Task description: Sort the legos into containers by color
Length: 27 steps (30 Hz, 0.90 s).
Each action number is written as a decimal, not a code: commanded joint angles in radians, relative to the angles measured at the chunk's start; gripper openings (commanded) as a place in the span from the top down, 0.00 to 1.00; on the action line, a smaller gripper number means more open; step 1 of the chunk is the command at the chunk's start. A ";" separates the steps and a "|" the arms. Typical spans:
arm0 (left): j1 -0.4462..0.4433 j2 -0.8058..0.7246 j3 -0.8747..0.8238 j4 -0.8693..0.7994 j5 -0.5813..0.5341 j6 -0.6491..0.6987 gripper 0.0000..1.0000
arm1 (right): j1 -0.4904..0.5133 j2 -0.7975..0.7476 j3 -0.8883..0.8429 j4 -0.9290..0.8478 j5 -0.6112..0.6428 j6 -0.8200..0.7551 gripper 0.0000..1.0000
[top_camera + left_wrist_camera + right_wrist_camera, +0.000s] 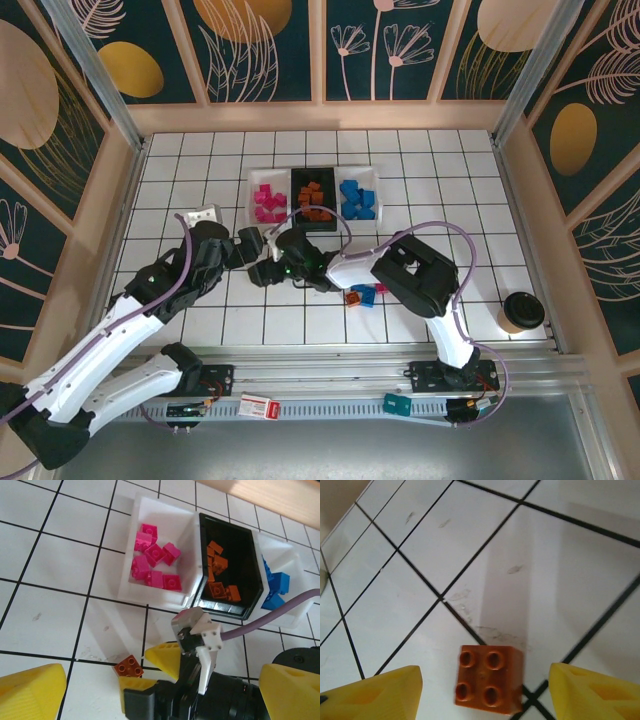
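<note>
- Legos [357, 198] mostly binned at the back. One orange brick [489, 679] sits loose on the surface [180, 170] just in front of the bins, and a small mixed cluster lies further right.
- Left claw [245, 245]: jaws wide apart, nothing in them, hovering just beside the right claw. A swing from either arm risks a knock.
- Right claw [135, 669]: jaws apart and straddling the orange brick, gap on both sides, no contact. Brick looks slightly skewed to the fingers, so one finger may catch a corner first and spin it out.
- Left white tray [186, 530] holds pink legos [155, 562] and sits nearest the brick. A short carry puts orange in with pink.
- Black tray [240, 545] holds orange legos [218, 572], with walls touching both neighbours. A release near a wall may bounce over.
- Right white tray [297, 560] holds blue legos [275, 587]. Purple cable [270, 617] crosses its front in the left wrist view and could snag and drag it.
- Loose cluster [362, 295] lies just beside the right arm, so a low retreat sweeps it.
- Cup [521, 311] stands right of that arm. A wide elbow swing tips it.
</note>
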 commanded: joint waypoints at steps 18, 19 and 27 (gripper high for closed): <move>0.000 -0.001 -0.013 0.026 0.040 0.024 0.02 | 0.096 0.022 0.040 -0.158 0.349 -0.155 0.76; 0.001 0.000 -0.021 0.036 0.044 0.025 0.02 | 0.083 -0.015 -0.005 -0.127 0.332 -0.137 0.78; 0.000 0.041 -0.112 0.159 0.098 0.018 0.01 | -0.036 -0.331 -0.245 -0.068 0.319 -0.081 0.82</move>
